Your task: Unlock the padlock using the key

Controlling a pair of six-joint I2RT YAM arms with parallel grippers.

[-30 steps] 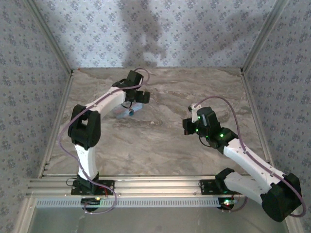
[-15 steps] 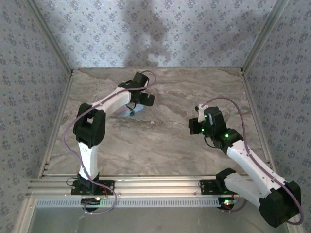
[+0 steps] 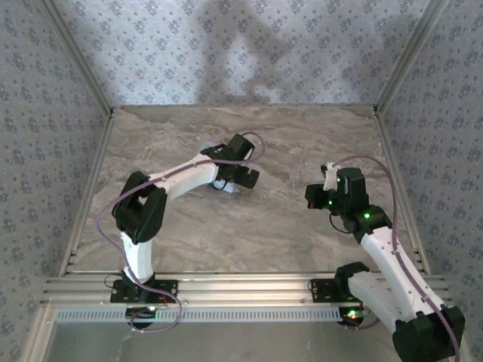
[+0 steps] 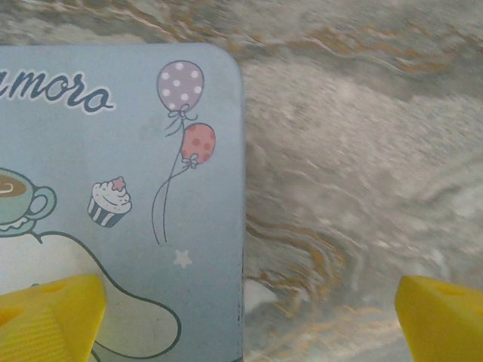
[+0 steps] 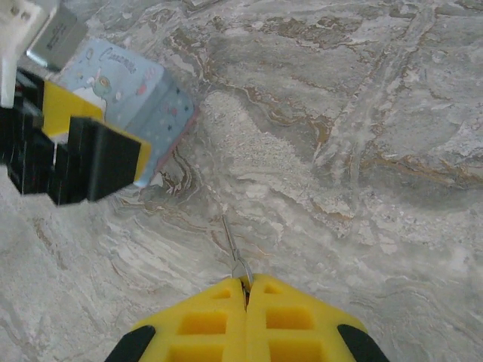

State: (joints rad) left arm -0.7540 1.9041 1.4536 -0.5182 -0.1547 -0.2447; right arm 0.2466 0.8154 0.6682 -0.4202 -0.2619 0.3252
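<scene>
The thin metal key [image 5: 232, 245] has drawn back rightward since a second ago, pinched between the pressed-together yellow right fingers [image 5: 245, 283] over the veined marble table [image 5: 377, 113], while the wide-spread left fingers [image 4: 245, 313] have swung right, hovering over the rounded, pale-blue cartoon-printed tin box [image 4: 113, 151].

White arms [image 3: 185, 175], purple cables [image 3: 98, 219], yellow gripper pads [image 5: 200, 324]

you can read "amoro" in dark script at upper left — on the pale-blue tin box [image 4: 121, 151] — its start cut off.
</scene>
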